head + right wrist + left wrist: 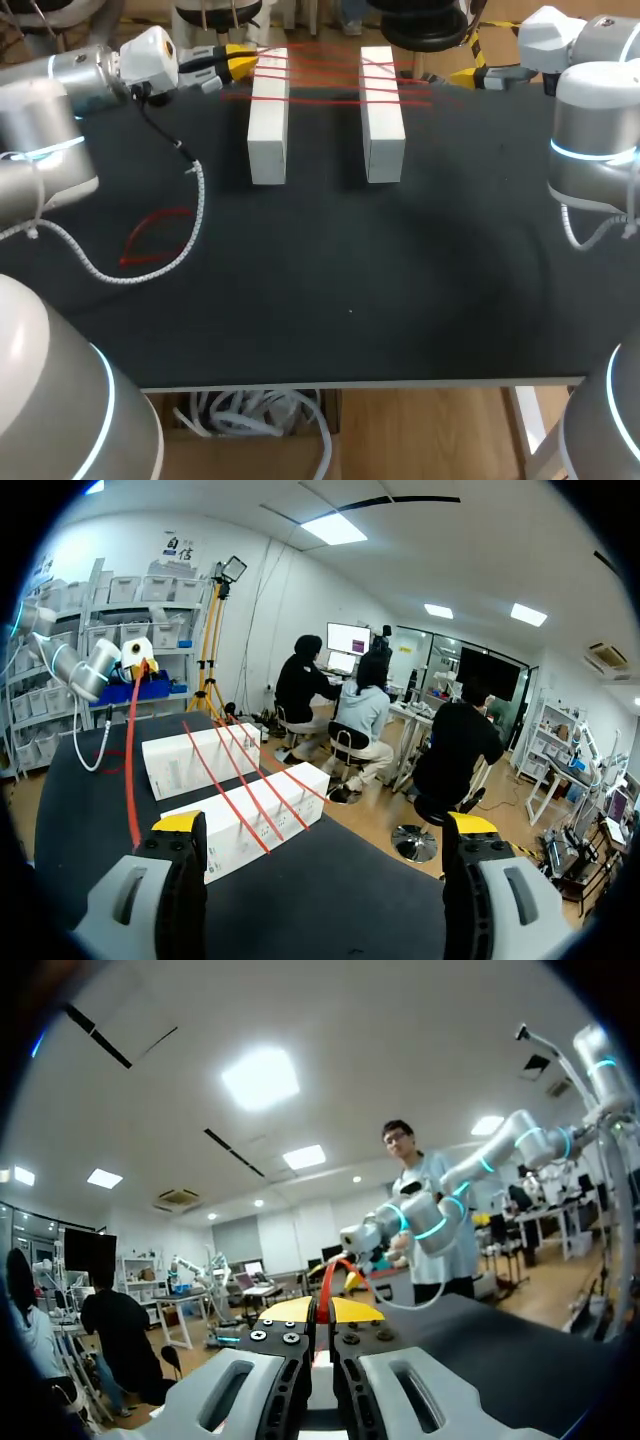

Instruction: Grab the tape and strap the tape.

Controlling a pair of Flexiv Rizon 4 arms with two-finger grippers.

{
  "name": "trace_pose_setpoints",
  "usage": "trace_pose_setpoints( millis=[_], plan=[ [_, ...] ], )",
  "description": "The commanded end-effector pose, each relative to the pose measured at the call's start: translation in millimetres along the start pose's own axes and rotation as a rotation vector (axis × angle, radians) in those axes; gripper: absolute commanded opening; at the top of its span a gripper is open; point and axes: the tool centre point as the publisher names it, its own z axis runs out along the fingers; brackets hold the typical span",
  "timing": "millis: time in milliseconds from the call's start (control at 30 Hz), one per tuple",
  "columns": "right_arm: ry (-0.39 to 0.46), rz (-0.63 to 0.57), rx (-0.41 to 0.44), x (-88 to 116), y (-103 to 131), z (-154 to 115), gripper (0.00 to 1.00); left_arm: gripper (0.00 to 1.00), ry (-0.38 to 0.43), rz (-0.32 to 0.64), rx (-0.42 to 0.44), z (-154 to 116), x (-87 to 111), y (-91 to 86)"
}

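The left gripper [322, 1310] pinches thin red tape [130, 770] that crosses two white rectangular boxes [268, 125] on the black desk [350, 290]. The right gripper [325, 823] gapes wide, empty.

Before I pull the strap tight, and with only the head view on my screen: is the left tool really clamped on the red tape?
Observer: Yes. In the left wrist view the left tool has its yellow tips pressed together, with the red tape pinched between them.
Operator: And the right tool, is it carrying anything?
Observer: No. The right wrist view shows the right tool with its fingers wide apart and nothing between them. The two white blocks lie ahead of it.
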Motion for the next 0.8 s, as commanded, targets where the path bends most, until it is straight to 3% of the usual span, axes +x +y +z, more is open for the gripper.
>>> trace_pose_setpoints(
  millis=[33, 267, 800],
  plan=[
    [0.003, 0.0, 0.002, -0.7, 0.3, -0.2, 1.0, 0.0, -0.023, 0.002, -0.013, 3.2, 3.8, -8.9],
    [0.003, 0.0, 0.002, -0.7, 0.3, -0.2, 1.0, 0.0, -0.033, 0.002, -0.014, 5.1, 3.5, -16.7],
    [0.003, 0.0, 0.002, -0.7, 0.3, -0.2, 1.0, 0.0, -0.022, 0.001, 0.01, 6.3, 2.5, -16.2]
  ],
)
